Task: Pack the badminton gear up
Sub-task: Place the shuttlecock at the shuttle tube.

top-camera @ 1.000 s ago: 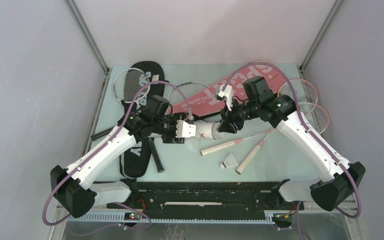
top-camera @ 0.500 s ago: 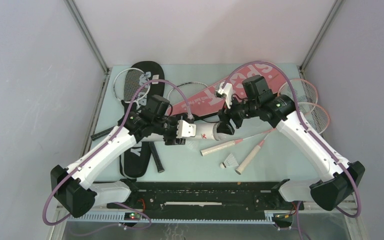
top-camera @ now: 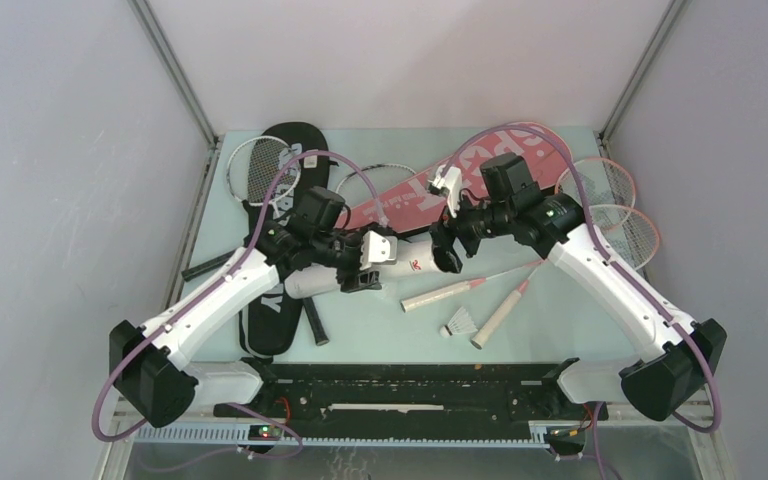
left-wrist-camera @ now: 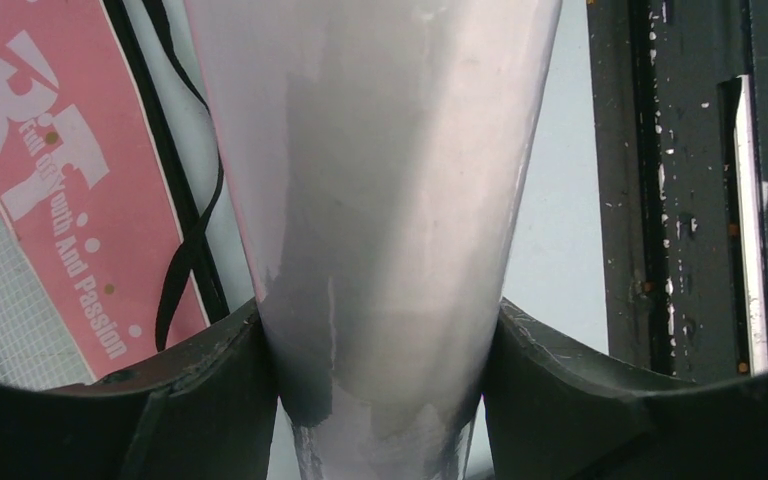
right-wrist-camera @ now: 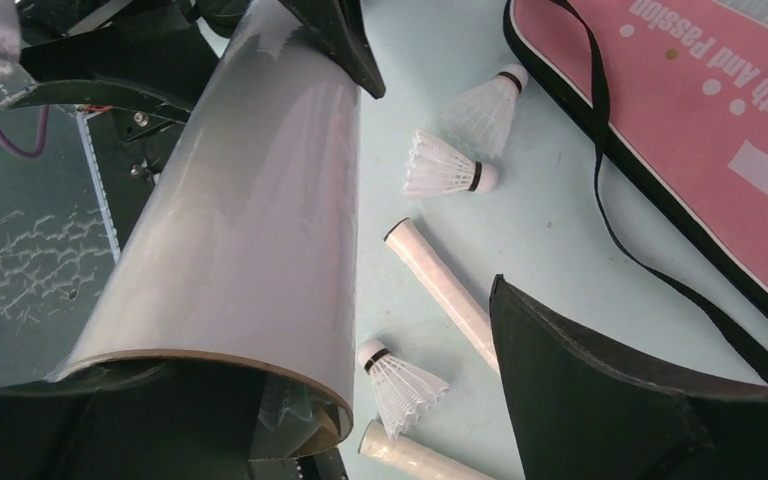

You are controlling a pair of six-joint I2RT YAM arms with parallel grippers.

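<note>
My left gripper point(top-camera: 372, 262) point(left-wrist-camera: 380, 400) is shut on the long white tube point(top-camera: 405, 262) point(left-wrist-camera: 380, 180), which lies tilted above the table. The tube point(right-wrist-camera: 250, 210) fills the left of the right wrist view, its open mouth nearest the camera. My right gripper point(top-camera: 447, 245) point(right-wrist-camera: 360, 410) stands open at that end, with a wide gap between the tube and the right finger point(right-wrist-camera: 600, 400). Three white shuttlecocks point(right-wrist-camera: 450, 165) point(right-wrist-camera: 485, 110) point(right-wrist-camera: 400, 385) lie on the table beside two racket handles point(right-wrist-camera: 440, 290) point(right-wrist-camera: 410, 455). The pink "SPORT" cover point(top-camera: 480, 170) point(right-wrist-camera: 700, 110) lies behind.
The black cover point(top-camera: 295, 150) lies at the left under my left arm, with a white-framed racket point(top-camera: 255, 165) beside it. Pink-framed racket heads point(top-camera: 615, 200) lie at the right edge. A shuttlecock point(top-camera: 460, 323) and handles point(top-camera: 445, 292) point(top-camera: 500, 312) sit near the front rail point(top-camera: 410, 385).
My right gripper has opened and let go of the tube's end. The left arm has swung the tube so more of its length shows, slanting down to the left.
</note>
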